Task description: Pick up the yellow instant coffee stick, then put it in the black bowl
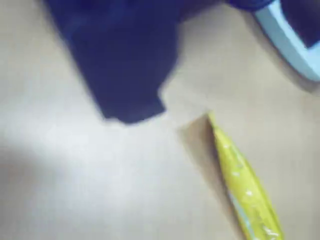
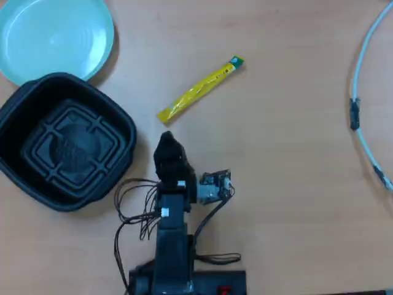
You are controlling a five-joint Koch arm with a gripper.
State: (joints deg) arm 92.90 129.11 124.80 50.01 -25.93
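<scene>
The yellow instant coffee stick (image 2: 199,91) lies flat and diagonal on the wooden table, green tip up-right in the overhead view. In the blurred wrist view the coffee stick (image 1: 242,187) runs to the lower right. The black bowl (image 2: 18,117), rounded-square with a grid bottom, stands empty at the left. My gripper (image 2: 166,141) hangs just below the stick's lower-left end, apart from it. In the wrist view the gripper (image 1: 135,114) shows as one dark blurred jaw left of the stick's tip, holding nothing that I can see.
A round light-blue plate (image 2: 55,37) sits at the top left, touching the bowl's far rim; a light-blue edge (image 1: 290,45) shows top right in the wrist view. A white cable (image 2: 363,132) curves along the right side. Loose wires (image 2: 138,212) trail by the arm's base.
</scene>
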